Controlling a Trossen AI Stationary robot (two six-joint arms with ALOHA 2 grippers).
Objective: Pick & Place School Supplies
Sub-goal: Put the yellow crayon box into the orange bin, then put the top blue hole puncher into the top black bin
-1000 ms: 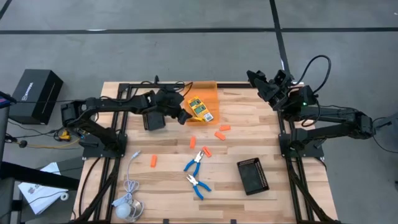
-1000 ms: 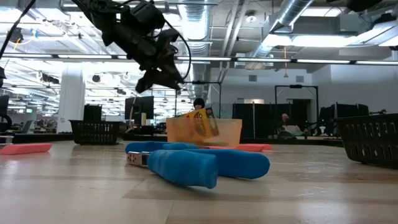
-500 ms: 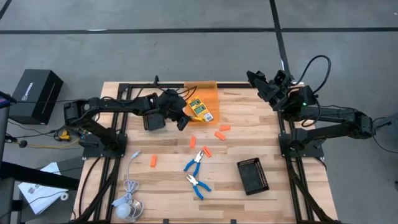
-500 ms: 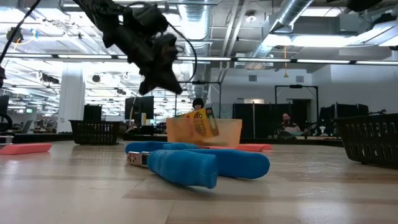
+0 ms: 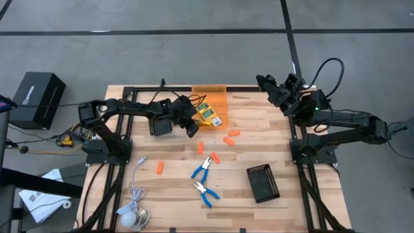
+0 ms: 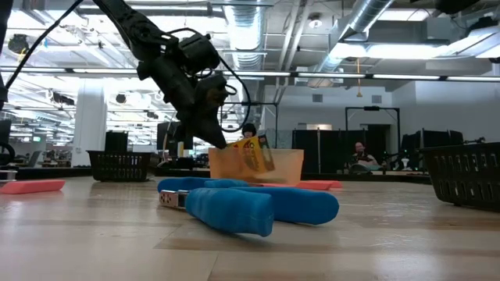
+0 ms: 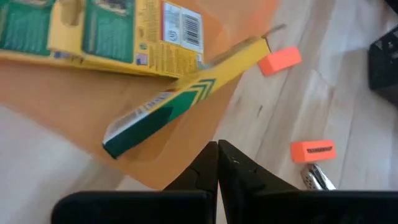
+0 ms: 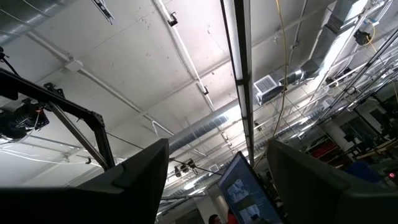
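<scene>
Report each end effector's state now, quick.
Left end effector: shut, holding nothing, beside the orange bin with the crayon boxes.
Right end effector: open, empty, raised at the table's far right.

The work surface is a wooden table [image 5: 259,126] of light planks. Resting directly on it:

- Orange translucent bin [image 5: 213,96], at the far edge near the middle.
- Black tray [image 5: 263,183], near the right front.
- Second black tray [image 5: 159,125], left of the bin.
- Orange pieces [image 5: 228,140], scattered near the centre; one orange piece [image 5: 159,168] lies apart to the left.
- Two blue-handled tools [image 5: 202,168], near each other, front of centre.
- White cable with round puck [image 5: 132,217], at the left front corner.
</scene>
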